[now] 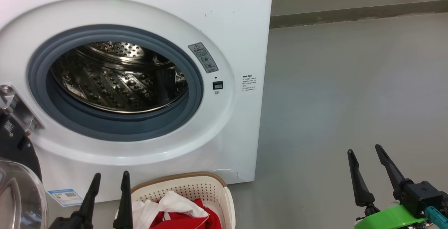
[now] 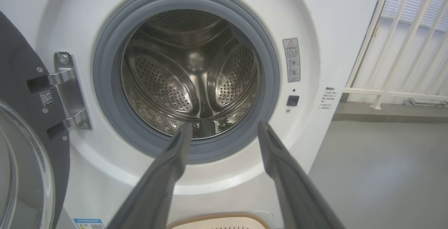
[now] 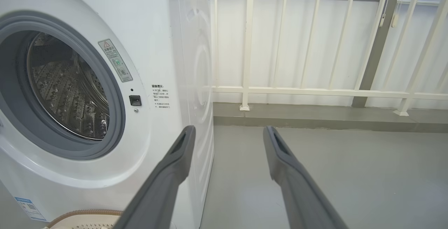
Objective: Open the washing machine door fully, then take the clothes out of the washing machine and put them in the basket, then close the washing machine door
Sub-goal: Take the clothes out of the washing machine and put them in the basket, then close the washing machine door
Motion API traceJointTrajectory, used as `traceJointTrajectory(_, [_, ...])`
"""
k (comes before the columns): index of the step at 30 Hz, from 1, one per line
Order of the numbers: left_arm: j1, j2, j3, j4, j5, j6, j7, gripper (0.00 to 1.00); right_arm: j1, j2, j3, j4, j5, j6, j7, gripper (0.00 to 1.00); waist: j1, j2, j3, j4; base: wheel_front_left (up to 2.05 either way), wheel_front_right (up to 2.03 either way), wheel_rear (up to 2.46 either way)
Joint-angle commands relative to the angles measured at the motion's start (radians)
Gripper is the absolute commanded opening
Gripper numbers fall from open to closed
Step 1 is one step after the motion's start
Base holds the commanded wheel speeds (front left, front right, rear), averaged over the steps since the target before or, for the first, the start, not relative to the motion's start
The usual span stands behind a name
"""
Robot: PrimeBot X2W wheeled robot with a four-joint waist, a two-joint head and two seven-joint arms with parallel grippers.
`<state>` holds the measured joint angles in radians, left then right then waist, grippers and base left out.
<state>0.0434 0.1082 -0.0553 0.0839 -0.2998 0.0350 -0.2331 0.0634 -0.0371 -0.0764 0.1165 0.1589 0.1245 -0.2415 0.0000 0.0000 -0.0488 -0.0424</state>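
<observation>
Drum emptied, door next: the washing machine (image 1: 231,29) stands with its steel drum (image 2: 189,78) bare, no garment visible inside the grey rubber ring (image 1: 115,131). The clothes (image 1: 185,216), red pieces with a white cloth on top, lie heaped in the basket (image 1: 196,190), which sits on the floor (image 1: 350,99) against the machine's front, just below the opening. The washing machine door (image 1: 19,159) hangs swung wide at the machine's left edge, held by its metal hinge (image 2: 70,89).

The left jaws stand spread and empty in front of the machine, just left of the basket and aimed at the opening. The right jaws, equally wide and holding nothing, hover over the floor well off the machine's right side.

By the look of things, only the closing is left. The door seems rigid and fairly heavy, its glossy black rim likely slick and its glass bowl best left alone. A push on the rim far from the hinge should swing it home; the left jaws sit nearest.
</observation>
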Motion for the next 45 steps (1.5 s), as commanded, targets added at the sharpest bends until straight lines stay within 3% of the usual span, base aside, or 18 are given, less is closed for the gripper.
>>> traceJointTrajectory(1, [-0.019,0.017,0.033,-0.028,0.003,0.006,-0.002,1.00,-0.014,-0.013,0.025,-0.030,0.003,0.006,0.000,1.00,0.0000,0.0000,0.000,0.000,0.00,0.00,0.00])
traceJointTrajectory(11, [-0.018,0.026,0.025,-0.036,0.011,0.018,0.000,1.00,-0.013,-0.013,0.018,-0.024,0.007,0.006,0.002,1.00,0.0000,0.0000,0.002,0.002,-0.47,0.47,0.00])
traceJointTrajectory(27, [-0.018,0.040,0.008,-0.053,0.002,0.012,0.007,1.00,-0.021,-0.013,0.017,-0.011,0.013,0.006,-0.001,1.00,0.0000,0.0000,0.003,0.005,-1.45,1.45,0.00])
traceJointTrajectory(45, [-0.026,0.050,-0.008,-0.060,0.022,0.042,0.011,1.00,-0.026,-0.013,0.023,-0.002,0.013,0.006,-0.005,1.00,0.0000,0.0000,0.010,0.022,-0.10,0.10,0.00])
